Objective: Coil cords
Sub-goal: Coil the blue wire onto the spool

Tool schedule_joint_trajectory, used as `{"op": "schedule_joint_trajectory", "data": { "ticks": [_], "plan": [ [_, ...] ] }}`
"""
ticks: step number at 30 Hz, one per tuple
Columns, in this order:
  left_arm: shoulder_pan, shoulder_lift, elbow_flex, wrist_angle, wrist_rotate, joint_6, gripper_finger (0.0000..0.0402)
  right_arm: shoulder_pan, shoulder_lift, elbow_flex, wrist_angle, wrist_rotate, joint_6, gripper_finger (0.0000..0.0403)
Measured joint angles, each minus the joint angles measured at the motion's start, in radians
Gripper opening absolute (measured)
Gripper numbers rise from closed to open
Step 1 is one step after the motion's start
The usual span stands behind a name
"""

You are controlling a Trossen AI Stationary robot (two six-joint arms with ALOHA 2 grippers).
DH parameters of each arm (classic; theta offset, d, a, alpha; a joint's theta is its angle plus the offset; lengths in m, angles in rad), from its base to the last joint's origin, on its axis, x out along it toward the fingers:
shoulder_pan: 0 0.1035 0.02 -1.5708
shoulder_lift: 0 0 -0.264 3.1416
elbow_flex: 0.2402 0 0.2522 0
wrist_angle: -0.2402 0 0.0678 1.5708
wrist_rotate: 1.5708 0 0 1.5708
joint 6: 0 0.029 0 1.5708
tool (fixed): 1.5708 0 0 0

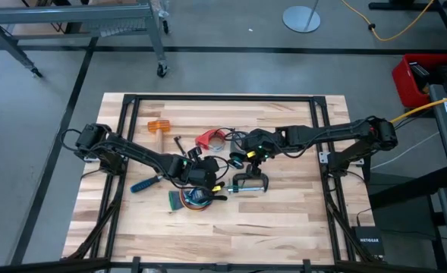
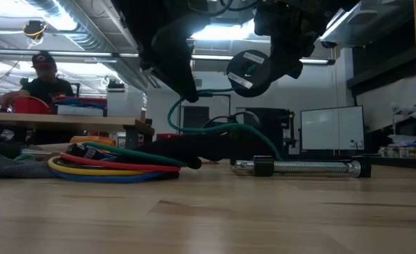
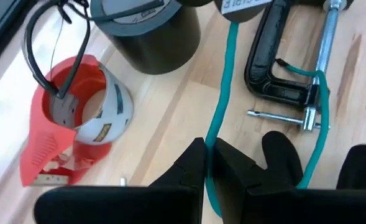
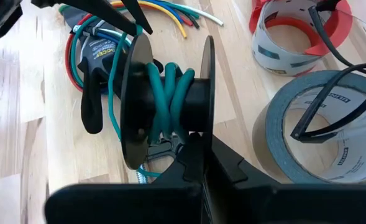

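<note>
- The left arm's fingers (image 3: 204,163) are pressed nearly together on the green cord (image 3: 223,93), which runs up between them; pinching it this way likely keeps the strand taut and guided while it is wound.
- The right arm's fingers (image 4: 200,163) are fully closed on the black spool (image 4: 170,99), gripping the rim of one of its flanges. Several green turns already sit on the hub, so the spool appears to be held up off the desk (image 1: 284,220) so the cord can wrap round it freely.
- In the overhead view the right gripper (image 1: 252,154) hangs just above the black clamp (image 1: 251,184), and the left gripper (image 1: 200,176) is just beside the clamp, towards the left arm's base.
- The green cord trails past the clamp and snags round its screw handle, which could catch as winding goes on.
- The looped bundle of coloured cords (image 2: 112,167) (yellow, red, blue, green) lies flat on the desk near the clamp, under the left gripper, and looks already coiled.
- The red tape holder (image 3: 71,124) with the dark arms of clear safety glasses lying over it sits beyond the clamp, next to a grey tape roll (image 4: 319,130).
- Judged from this, the winding is partway done.
</note>
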Motion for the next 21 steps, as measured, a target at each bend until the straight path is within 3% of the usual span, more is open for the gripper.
{"op": "schedule_joint_trajectory", "data": {
  "ticks": [11, 21],
  "plan": [
    [0.039, -0.003, -0.002, 0.051, 0.007, 0.098, 0.0127, 0.0, -0.009, 0.083, -0.19, 0.006, -0.053, 0.0002],
    [0.062, -0.108, -0.002, -0.035, 0.051, 0.102, 0.0117, 0.0, -0.013, 0.22, -0.443, 0.007, -0.068, 0.0002]
  ]
}}
